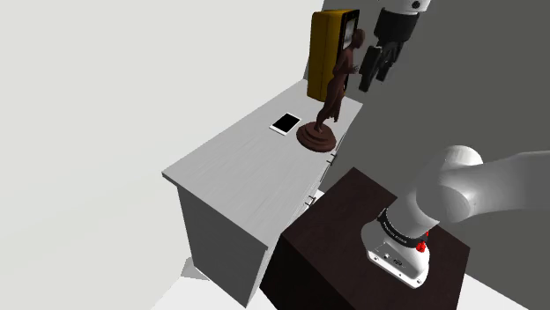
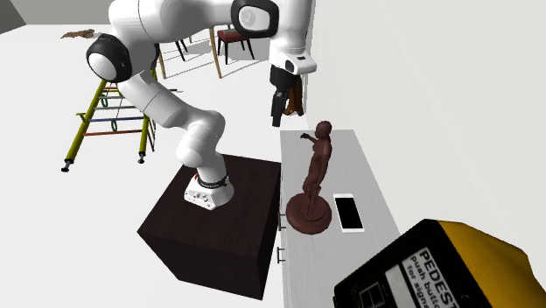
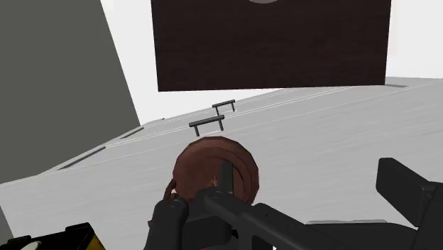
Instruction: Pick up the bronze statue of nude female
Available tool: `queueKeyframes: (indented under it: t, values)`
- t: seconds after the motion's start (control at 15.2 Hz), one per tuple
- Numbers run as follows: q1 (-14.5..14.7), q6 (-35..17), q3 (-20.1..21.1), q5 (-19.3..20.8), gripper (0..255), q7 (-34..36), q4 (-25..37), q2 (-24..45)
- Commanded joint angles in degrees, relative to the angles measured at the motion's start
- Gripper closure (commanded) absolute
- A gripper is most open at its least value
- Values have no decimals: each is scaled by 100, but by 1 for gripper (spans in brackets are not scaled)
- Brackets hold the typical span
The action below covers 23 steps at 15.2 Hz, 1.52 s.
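Observation:
A dark reddish-brown statue [image 1: 332, 97] of a standing woman on a round base stands on the grey cabinet top [image 1: 247, 163], near its far end. In the second exterior view the statue [image 2: 316, 171] stands beside a phone. My gripper [image 1: 374, 79] hangs open in the air, higher than the figure's head and off to the shoulder view's right, touching nothing. From the second exterior view the gripper [image 2: 277, 112] is above the cabinet's far end. In the wrist view the statue's round base [image 3: 216, 167] lies below one finger [image 3: 241, 216], not between the two; the gripper [image 3: 319, 213] holds nothing.
A yellow box [image 1: 330, 51] with a sign face stands behind the statue at the cabinet's end. A white-framed phone [image 1: 285, 123] lies flat beside the base. The cabinet front has drawer handles [image 3: 207, 125]. My dark stand [image 1: 353, 251] is next to the cabinet. A grey wall [image 1: 476, 79] runs alongside.

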State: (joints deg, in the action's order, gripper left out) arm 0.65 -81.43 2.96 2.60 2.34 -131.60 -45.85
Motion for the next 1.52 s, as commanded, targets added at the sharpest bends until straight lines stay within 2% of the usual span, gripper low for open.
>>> queueKeyframes:
  t: [0.0,0.33,0.73,1.25,1.39,1.45]
  values:
    - [0,0,0,0,0,0,0,0]
    - [-745,-1085,142,-337,0,1750,157,420]
    - [-1651,-2282,267,-515,0,3767,280,729]
    - [-1654,-2851,293,-543,0,3796,-383,619]
    - [-1654,-2851,293,-543,0,3796,-383,619]
    - [-1656,-2851,288,-541,255,3790,-384,618]
